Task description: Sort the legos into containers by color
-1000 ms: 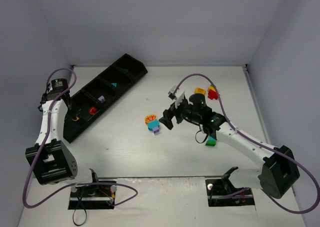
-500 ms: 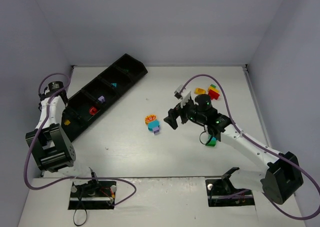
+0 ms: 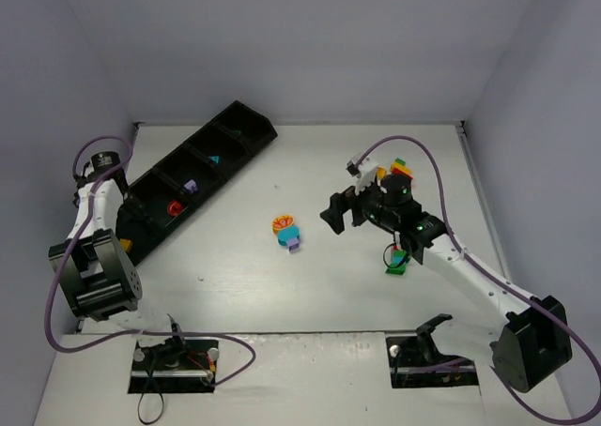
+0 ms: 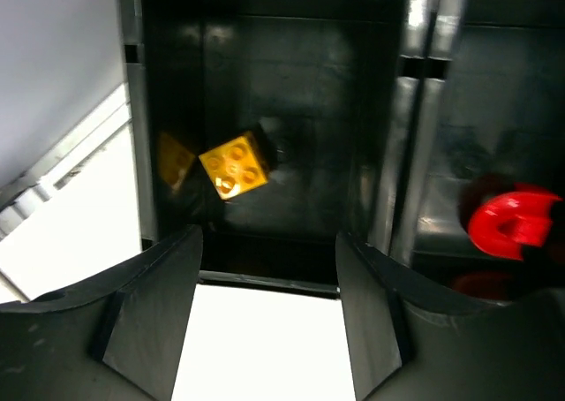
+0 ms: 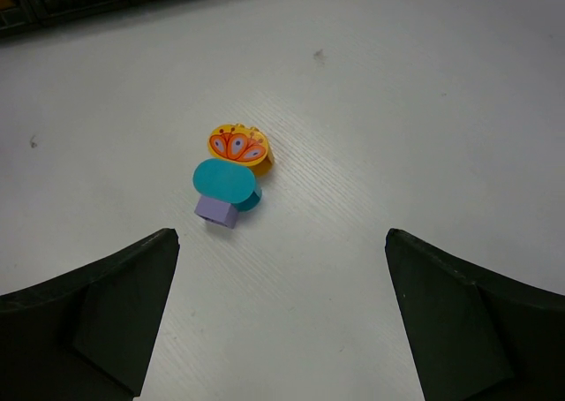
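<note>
The long black tray lies at the left. In the left wrist view its end compartment holds a yellow brick; the one beside it holds a red piece. My left gripper is open and empty, just short of the tray's near end. An orange, teal and lilac cluster lies mid-table; in the right wrist view it shows as orange, teal and lilac. My right gripper is open and empty, right of the cluster.
A green brick lies under my right arm's cable. Red, yellow, orange and green bricks sit behind the right wrist, partly hidden. Other compartments hold a red piece, a lilac brick and a teal brick.
My left gripper has let the yellow brick go into the end compartment and drawn back off the tray. My right gripper has moved right, away from the cluster.
</note>
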`<state>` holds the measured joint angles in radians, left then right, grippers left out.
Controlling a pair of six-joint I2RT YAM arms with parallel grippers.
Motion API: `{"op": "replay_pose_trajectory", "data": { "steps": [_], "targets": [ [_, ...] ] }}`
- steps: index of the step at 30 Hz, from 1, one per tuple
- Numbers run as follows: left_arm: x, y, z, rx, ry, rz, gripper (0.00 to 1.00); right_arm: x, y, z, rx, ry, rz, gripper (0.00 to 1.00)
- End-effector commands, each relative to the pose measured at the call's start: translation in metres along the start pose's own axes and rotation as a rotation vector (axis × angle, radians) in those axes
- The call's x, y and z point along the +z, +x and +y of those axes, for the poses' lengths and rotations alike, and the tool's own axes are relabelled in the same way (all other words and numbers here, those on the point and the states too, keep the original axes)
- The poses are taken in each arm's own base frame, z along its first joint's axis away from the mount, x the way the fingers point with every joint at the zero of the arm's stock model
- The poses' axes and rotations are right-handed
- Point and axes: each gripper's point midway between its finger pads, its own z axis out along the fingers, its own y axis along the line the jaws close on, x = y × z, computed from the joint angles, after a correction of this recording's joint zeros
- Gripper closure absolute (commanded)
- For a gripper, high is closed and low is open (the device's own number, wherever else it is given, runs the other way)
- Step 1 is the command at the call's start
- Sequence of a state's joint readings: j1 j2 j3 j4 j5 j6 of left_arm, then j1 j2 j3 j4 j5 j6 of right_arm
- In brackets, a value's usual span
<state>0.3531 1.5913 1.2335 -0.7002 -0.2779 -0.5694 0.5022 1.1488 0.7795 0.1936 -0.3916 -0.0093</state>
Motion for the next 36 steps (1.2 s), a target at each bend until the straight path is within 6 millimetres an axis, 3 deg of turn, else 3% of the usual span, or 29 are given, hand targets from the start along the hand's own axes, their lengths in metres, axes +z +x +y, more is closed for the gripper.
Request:
{"op": "replay_pose_trajectory", "data": {
  "steps": [1, 5, 10, 12, 13, 15, 16, 18, 20, 25, 27, 28, 30, 32, 33, 36],
  "targets": [
    [-0.032, -0.031, -0.015, -0.06, 0.121, -0.107, 0.44, -0.011, -0.025, -0.019, 0.088, 0.094, -0.092, 0.0],
    [-0.064, -0.031, -0.042, -0.021, 0.281, -0.133, 0.43, -0.02, -0.02, -0.057, 0.268, 0.229, -0.1, 0.0],
    [-0.126, -0.002, -0.097, 0.176, 0.48, -0.198, 0.42, -0.031, -0.011, -0.099, 0.408, 0.463, -0.097, 0.0],
    [-0.146, 0.007, -0.115, 0.237, 0.553, -0.22, 0.42, -0.034, -0.009, -0.106, 0.416, 0.513, -0.091, 0.0],
    [-0.161, 0.023, -0.13, 0.292, 0.618, -0.21, 0.42, -0.037, -0.008, -0.114, 0.416, 0.559, -0.092, 0.03],
    [-0.179, 0.033, -0.142, 0.325, 0.707, -0.212, 0.42, -0.039, -0.012, -0.124, 0.399, 0.61, -0.087, 0.1],
    [-0.192, 0.044, -0.149, 0.352, 0.771, -0.207, 0.42, -0.036, -0.016, -0.132, 0.378, 0.64, -0.078, 0.2],
    [-0.202, 0.055, -0.153, 0.381, 0.832, -0.206, 0.42, -0.029, -0.019, -0.14, 0.355, 0.656, -0.061, 0.29],
    [-0.207, 0.069, -0.153, 0.419, 0.871, -0.194, 0.42, -0.019, -0.023, -0.148, 0.346, 0.618, -0.037, 0.3],
    [-0.221, 0.091, -0.143, 0.458, 0.96, -0.156, 0.41, 0.016, -0.022, -0.181, 0.337, 0.541, 0.034, 0.17],
    [-0.225, 0.097, -0.139, 0.462, 0.981, -0.147, 0.41, 0.031, -0.01, -0.192, 0.319, 0.537, 0.084, 0.16],
    [-0.225, 0.1, -0.138, 0.465, 0.99, -0.141, 0.41, 0.035, -0.017, -0.199, 0.308, 0.535, 0.074, 0.16],
    [-0.223, 0.107, -0.134, 0.47, 0.993, -0.125, 0.41, 0.047, -0.005, -0.21, 0.282, 0.504, 0.117, 0.16],
    [-0.223, 0.112, -0.132, 0.475, 0.997, -0.111, 0.41, 0.056, -0.011, -0.215, 0.19, 0.44, 0.131, 0.16],
    [-0.222, 0.116, -0.13, 0.479, 1.0, -0.1, 0.41, 0.063, 0.003, -0.223, 0.101, 0.42, 0.183, 0.16],
    [-0.221, 0.121, -0.129, 0.492, 1.002, -0.08, 0.41, 0.067, 0.016, -0.24, 0.0, 0.372, 0.222, 0.16]
  ]
}}
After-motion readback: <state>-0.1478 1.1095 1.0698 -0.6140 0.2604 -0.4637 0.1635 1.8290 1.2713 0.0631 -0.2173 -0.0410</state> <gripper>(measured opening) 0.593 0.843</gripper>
